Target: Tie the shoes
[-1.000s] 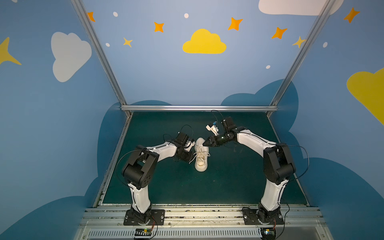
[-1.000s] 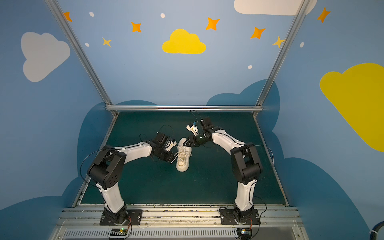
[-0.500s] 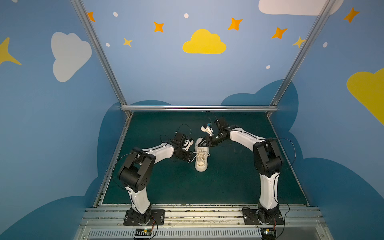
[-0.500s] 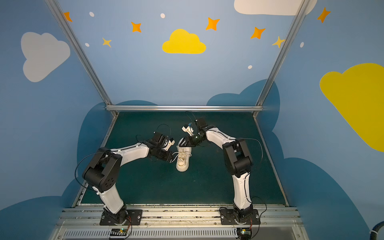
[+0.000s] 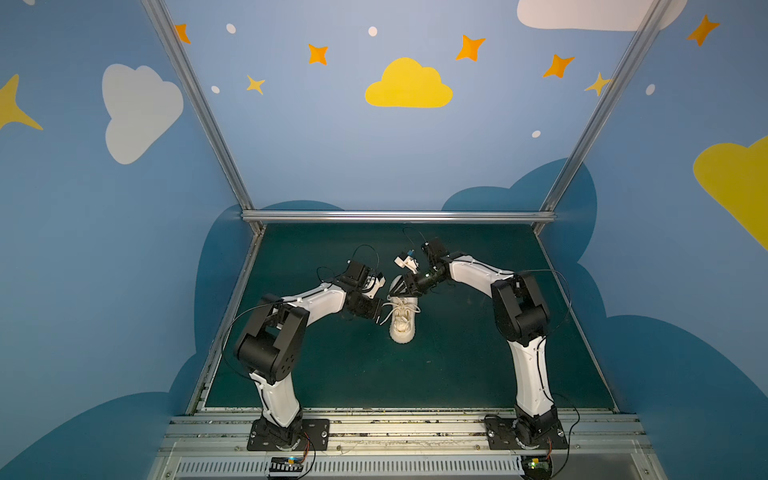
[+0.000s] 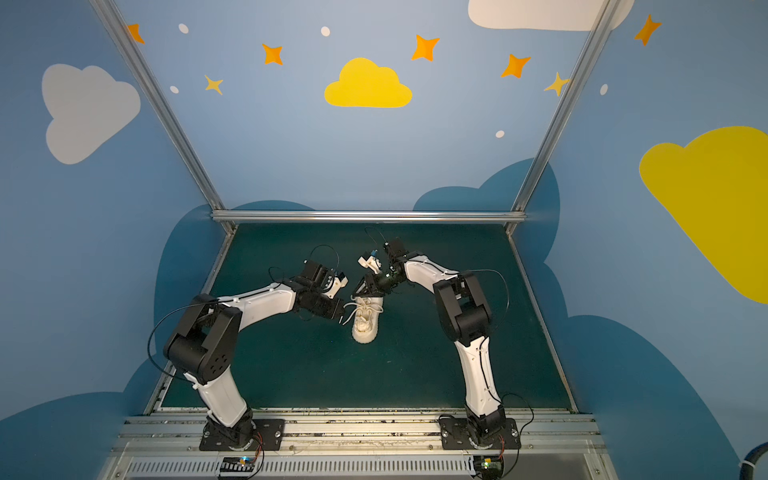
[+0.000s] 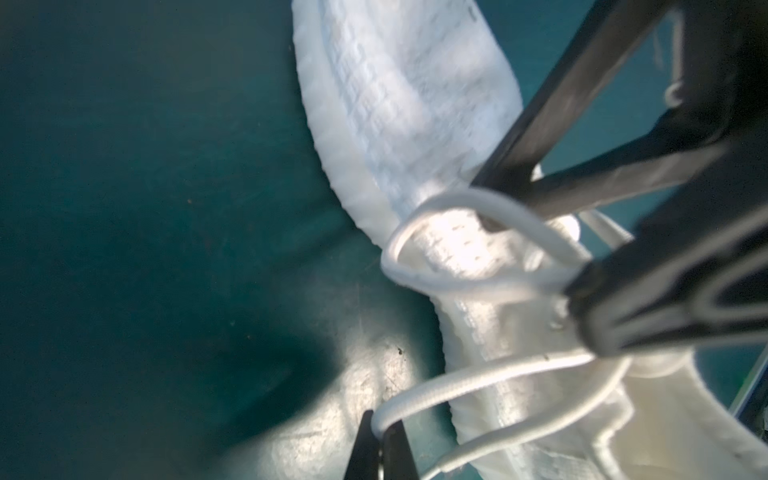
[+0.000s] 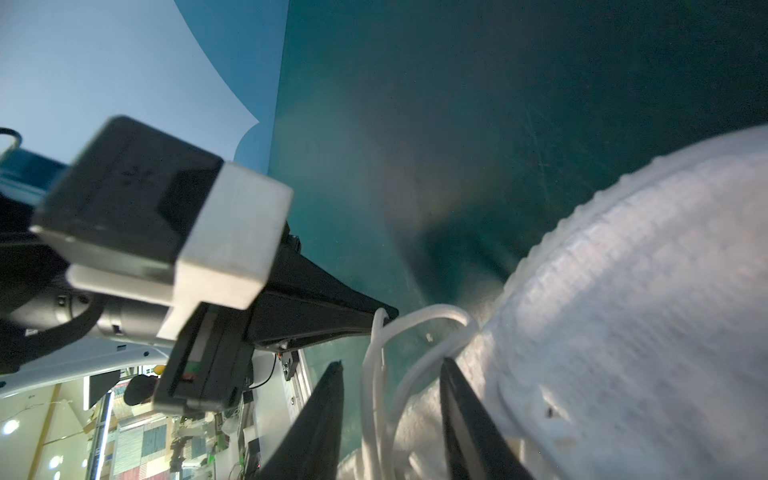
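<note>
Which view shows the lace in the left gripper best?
The left wrist view: the lace sits close up, pinched in the shut left gripper. The right wrist view shows it farther off; in both top views it is a thin line.

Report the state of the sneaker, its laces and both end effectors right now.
Sneaker: upright on its sole on the green mat, toe away from the arm bases.
Laces: loose and looped, no finished bow visible.
Left end effector: shut, pinching one lace loop beside the sneaker.
Right end effector: open at the sneaker's toe end, lace strands running between its jaws.
</note>
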Controlling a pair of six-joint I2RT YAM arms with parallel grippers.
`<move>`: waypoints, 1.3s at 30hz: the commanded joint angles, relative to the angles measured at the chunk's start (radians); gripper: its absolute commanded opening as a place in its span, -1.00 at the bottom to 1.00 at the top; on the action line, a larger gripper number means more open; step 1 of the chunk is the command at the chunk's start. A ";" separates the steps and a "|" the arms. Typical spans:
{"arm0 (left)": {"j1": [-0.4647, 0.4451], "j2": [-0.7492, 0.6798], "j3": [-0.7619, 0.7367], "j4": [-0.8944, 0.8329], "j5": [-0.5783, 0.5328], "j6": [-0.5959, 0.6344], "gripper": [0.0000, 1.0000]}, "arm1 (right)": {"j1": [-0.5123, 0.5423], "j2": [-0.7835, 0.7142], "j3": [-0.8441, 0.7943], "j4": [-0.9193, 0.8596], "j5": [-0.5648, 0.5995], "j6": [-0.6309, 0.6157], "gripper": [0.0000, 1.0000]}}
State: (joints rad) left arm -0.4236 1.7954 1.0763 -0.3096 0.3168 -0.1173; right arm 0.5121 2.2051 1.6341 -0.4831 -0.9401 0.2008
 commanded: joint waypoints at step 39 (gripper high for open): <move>0.050 0.257 0.361 -0.155 0.133 0.102 -0.93 | -0.009 -0.118 -0.139 0.155 -0.209 0.057 -0.35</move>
State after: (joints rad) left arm -0.3798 2.0377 1.4021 -0.4370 0.4278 -0.0444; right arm 0.5034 2.1254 1.4876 -0.2821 -1.1519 0.2886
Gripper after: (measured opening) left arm 0.048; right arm 0.327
